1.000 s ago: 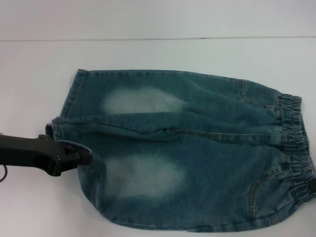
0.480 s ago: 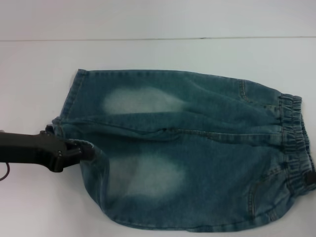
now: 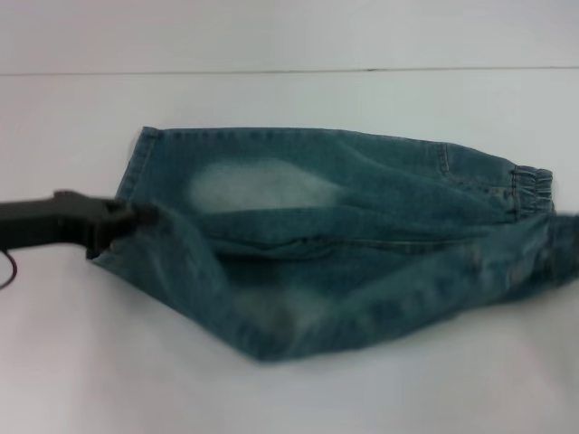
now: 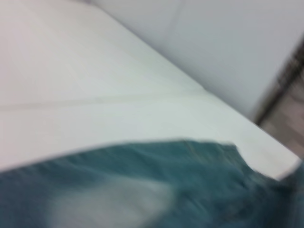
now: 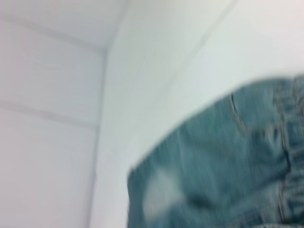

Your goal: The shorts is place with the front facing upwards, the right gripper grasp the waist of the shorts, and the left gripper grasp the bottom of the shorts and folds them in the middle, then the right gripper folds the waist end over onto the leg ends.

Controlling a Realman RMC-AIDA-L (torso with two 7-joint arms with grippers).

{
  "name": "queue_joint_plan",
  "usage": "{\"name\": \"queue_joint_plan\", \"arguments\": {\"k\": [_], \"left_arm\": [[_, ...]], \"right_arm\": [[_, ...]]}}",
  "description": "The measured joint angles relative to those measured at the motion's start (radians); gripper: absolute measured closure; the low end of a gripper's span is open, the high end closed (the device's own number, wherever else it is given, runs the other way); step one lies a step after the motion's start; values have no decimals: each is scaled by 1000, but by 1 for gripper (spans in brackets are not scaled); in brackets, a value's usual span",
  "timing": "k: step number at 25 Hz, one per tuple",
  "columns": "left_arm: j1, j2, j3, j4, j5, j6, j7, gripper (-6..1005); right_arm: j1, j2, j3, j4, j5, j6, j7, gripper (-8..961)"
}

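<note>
The denim shorts (image 3: 362, 226) lie across the white table (image 3: 289, 99), legs to the left and waist to the right. My left gripper (image 3: 134, 217) is shut on the near leg's hem, part of the bottom of the shorts, and holds it up above the table. The far leg's hem (image 3: 136, 163) lies flat. The far part of the waist of the shorts (image 3: 532, 183) rests on the table. Its near part (image 3: 556, 244) hangs lifted at the right edge, held by my right gripper, which sits past that edge. The near half of the shorts sags between the two lifted ends.
A seam in the table runs behind the shorts, with more white table top beyond it. Both wrist views show denim (image 4: 142, 190) (image 5: 213, 166) on the white surface and pale walls beyond.
The left gripper has risen and moved toward the far side with the near hem. The near waist end has lifted too, so the near half is coming off the table.
</note>
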Motion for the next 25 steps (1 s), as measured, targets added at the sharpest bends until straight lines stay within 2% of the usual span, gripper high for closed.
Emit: {"name": "queue_joint_plan", "arguments": {"k": [4, 9, 14, 25], "left_arm": [[-2, 4, -18, -52, -32, -135, -9, 979], [-15, 14, -19, -90, -68, -258, -20, 979], [-15, 17, -19, -97, -141, -313, -20, 978], [-100, 37, -7, -197, -148, -413, 3, 978]], "right_arm": [[-11, 5, 71, 47, 91, 63, 1, 918], [-10, 23, 94, 67, 170, 153, -4, 918], [-1, 42, 97, 69, 232, 222, -17, 918], [51, 66, 94, 66, 346, 333, -37, 917]]}}
